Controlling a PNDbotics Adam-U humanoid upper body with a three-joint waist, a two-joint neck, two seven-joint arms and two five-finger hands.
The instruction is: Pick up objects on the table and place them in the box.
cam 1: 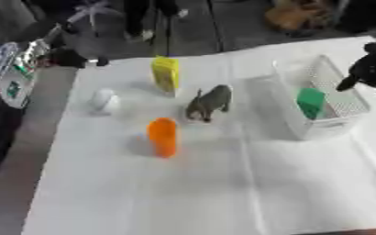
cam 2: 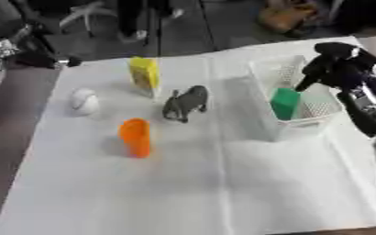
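Note:
On the white-covered table, a white mesh box (cam 2: 295, 126) stands at the right, and a green block (cam 2: 285, 103) leans inside it. Left of the box stand a grey toy animal (cam 2: 184, 103), a yellow carton (cam 2: 146, 75), an orange cup (cam 2: 136, 137) and a white ball (cam 2: 84, 101). My right hand (cam 2: 329, 62) hovers over the far right corner of the box, fingers tilted upward with nothing in them. My left hand shows at the upper left edge.
The table's left edge borders a dark floor with clutter (cam 1: 14, 75) at the upper left. Chair legs and a brown bag (cam 1: 300, 16) lie beyond the far edge. Bare white cloth (cam 2: 223, 193) fills the near half.

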